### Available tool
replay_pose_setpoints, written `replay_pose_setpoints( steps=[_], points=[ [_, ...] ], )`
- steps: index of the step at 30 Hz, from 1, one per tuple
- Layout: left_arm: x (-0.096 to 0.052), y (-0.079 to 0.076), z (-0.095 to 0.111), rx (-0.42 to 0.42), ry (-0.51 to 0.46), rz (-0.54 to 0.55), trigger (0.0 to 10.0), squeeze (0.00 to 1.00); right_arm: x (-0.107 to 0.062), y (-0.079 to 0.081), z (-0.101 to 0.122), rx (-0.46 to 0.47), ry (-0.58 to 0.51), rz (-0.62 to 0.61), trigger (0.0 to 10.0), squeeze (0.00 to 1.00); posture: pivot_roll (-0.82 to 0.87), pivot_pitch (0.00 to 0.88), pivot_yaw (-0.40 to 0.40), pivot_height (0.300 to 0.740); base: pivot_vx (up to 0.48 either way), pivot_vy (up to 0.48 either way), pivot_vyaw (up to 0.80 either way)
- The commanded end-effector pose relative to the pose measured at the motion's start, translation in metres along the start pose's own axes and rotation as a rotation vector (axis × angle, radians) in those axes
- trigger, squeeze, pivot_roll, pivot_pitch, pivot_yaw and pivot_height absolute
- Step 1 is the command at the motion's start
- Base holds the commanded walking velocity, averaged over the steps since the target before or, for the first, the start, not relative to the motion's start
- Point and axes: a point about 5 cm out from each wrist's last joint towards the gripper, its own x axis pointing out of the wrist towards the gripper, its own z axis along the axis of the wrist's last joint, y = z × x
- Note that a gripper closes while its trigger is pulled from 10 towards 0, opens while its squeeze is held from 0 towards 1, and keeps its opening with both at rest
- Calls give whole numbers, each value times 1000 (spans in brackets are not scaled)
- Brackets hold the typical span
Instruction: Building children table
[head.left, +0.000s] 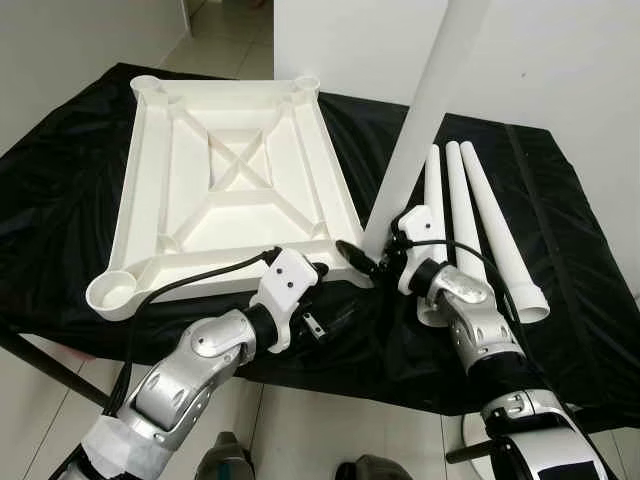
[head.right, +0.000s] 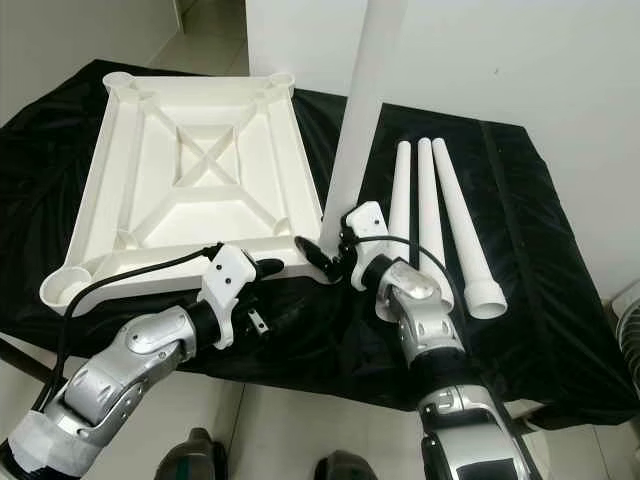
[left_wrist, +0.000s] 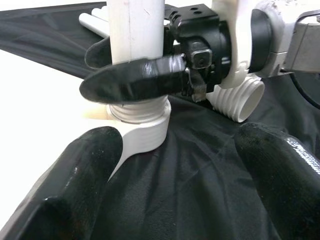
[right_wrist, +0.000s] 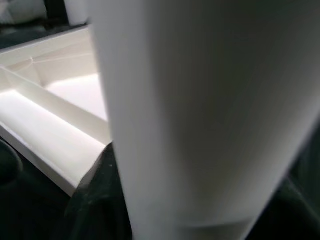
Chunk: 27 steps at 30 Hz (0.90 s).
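The white tabletop (head.left: 230, 190) lies upside down on the black cloth, ribs up, with a round socket at each corner. My right gripper (head.left: 368, 255) is shut on a white table leg (head.left: 430, 110) that stands upright. The leg's threaded end sits in the near right corner socket (left_wrist: 140, 135). One black finger (left_wrist: 135, 80) crosses the front of that leg. My left gripper (left_wrist: 175, 165) is open just in front of the same corner, low over the cloth, holding nothing. Three more legs (head.left: 470, 220) lie side by side to the right.
The black cloth (head.left: 560, 300) covers the whole work table, and its front edge runs just below my forearms. A white wall (head.left: 560, 60) stands behind. Tiled floor (head.left: 330, 430) shows beneath the front edge.
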Motion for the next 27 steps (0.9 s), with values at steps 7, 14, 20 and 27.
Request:
replay_pose_setpoints(
  steps=[7,14,20,27],
  points=[
    [-2,-4,2,3,0,-92,10000,0,1,-1,-6,6,25,47,0,0,73,0,-45,740,0,0,0],
    [-2,-4,2,-1,-1,-90,10000,0,2,-8,4,2,-35,-88,10000,0,71,4,-46,740,0,0,0],
    [-3,-5,1,-4,1,-92,10000,0,3,-5,5,-8,-36,-203,10000,0,72,11,-51,740,0,0,0],
    [-3,-5,1,-8,1,-87,10000,0,5,14,4,71,-83,-422,10000,0,72,12,-51,740,0,0,0]
  ],
)
